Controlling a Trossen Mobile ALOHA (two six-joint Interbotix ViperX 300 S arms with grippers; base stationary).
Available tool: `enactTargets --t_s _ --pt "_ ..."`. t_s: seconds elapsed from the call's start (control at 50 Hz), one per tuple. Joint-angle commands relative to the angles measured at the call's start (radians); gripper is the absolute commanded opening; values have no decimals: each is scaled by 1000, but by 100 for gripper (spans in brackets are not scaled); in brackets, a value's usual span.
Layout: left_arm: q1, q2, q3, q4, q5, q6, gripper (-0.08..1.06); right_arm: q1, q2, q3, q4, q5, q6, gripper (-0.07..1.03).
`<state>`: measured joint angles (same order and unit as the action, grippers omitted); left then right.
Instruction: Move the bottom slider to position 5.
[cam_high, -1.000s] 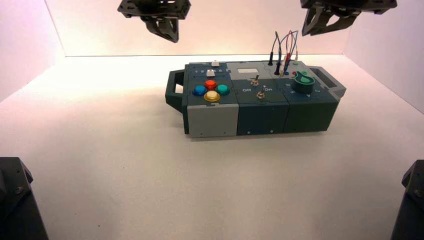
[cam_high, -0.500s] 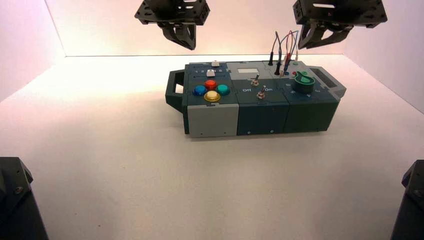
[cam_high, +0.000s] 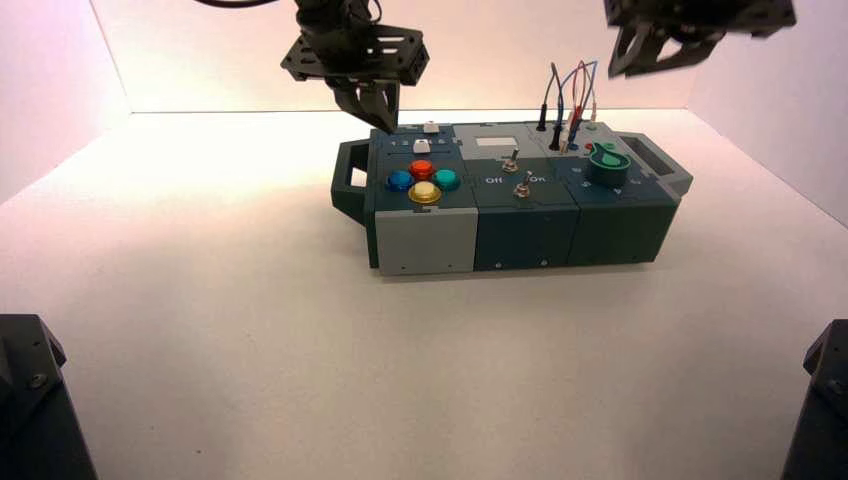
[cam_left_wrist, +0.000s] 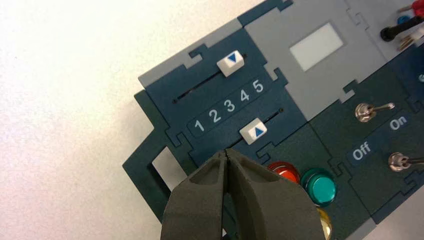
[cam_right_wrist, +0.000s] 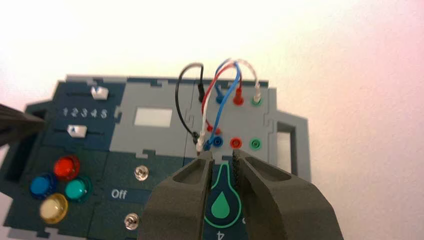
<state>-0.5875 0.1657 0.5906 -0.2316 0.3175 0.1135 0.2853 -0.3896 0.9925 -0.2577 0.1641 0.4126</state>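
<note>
One bottom slider (cam_left_wrist: 253, 131) (white) near the left gripper (cam_left_wrist: 226, 151).

Lab-like bench: wired test box (cam_high: 525, 200), pale walls (cam_high: 400, 60).

A pale, smooth table (cam_high: 250, 360) carries the box (cam_high: 425, 243), which sits toward the far side, a little right of the middle. The box's handles point left and right.
</note>
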Motion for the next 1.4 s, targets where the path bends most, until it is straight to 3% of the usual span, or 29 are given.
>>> enactTargets --t_s 0.02,0.46,1.4 --pt "-12 -15 -31 0 -5 -3 -3 -15 -63 -5 -3 3 -3 24" --pt "-54 37 -77 -2 6 -14 -3 -40 -129 9 -2 14 -3 24" --pt "-32 83 -94 2 5 -15 -3 -64 -133 14 -28 14 -2 24"
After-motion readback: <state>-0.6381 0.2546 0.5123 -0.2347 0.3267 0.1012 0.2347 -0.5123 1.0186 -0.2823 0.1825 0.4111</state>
